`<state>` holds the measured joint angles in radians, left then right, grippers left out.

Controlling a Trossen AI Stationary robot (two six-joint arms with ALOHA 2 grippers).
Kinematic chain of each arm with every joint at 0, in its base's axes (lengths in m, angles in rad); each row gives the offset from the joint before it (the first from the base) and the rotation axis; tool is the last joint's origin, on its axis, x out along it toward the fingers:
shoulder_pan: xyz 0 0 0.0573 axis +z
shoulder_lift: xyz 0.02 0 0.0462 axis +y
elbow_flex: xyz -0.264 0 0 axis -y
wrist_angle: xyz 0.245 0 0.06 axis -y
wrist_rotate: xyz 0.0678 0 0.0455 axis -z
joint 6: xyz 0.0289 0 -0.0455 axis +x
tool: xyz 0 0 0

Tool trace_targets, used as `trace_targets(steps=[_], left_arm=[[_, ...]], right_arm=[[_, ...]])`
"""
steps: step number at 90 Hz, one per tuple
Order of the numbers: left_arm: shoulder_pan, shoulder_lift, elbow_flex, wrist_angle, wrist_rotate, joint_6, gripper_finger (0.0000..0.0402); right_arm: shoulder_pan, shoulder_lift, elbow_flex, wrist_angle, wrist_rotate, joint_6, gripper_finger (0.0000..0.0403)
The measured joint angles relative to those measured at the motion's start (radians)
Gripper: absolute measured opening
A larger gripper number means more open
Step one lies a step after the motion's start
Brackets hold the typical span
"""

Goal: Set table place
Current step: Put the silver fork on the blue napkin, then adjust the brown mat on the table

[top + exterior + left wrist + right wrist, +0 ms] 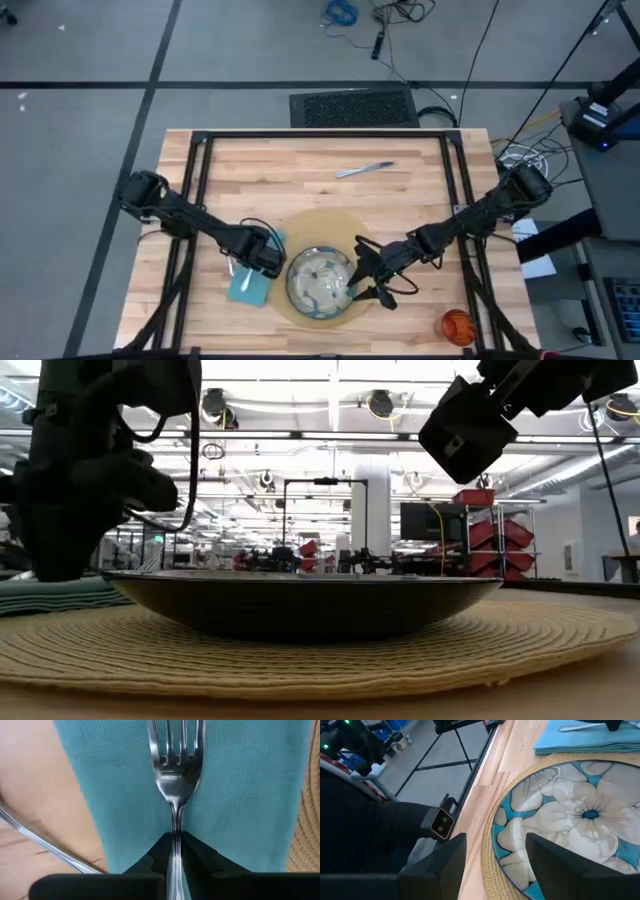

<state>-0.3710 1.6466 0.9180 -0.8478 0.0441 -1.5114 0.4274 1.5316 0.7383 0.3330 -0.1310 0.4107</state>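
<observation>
The left gripper (175, 857) is pinching the fork (176, 775) by its handle, laying it lengthwise along the teal napkin (250, 282) just beside the placemat (300, 232), tines pointing away from the fingers. The right gripper (362, 272) is hovering with fingers spread over the dish (318, 280).

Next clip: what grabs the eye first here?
The flowered dish sits on the round placemat at the table's near edge. The left pincer is shut on a fork over the teal napkin beside it, while the right pincer hangs open over the dish's other side.
</observation>
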Motion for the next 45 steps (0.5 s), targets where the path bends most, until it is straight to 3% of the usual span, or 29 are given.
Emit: trace_targets(steps=[26,45], left_arm=[[0.002,0.001,0.000,0.005,0.020,0.002,0.0104],[0.005,-0.014,0.011,-0.011,0.040,0.063,0.0116]], right_arm=[[0.000,0.000,0.000,-0.001,0.000,0.000,0.0196],[0.000,0.000,0.000,-0.002,0.000,0.000,0.0196]])
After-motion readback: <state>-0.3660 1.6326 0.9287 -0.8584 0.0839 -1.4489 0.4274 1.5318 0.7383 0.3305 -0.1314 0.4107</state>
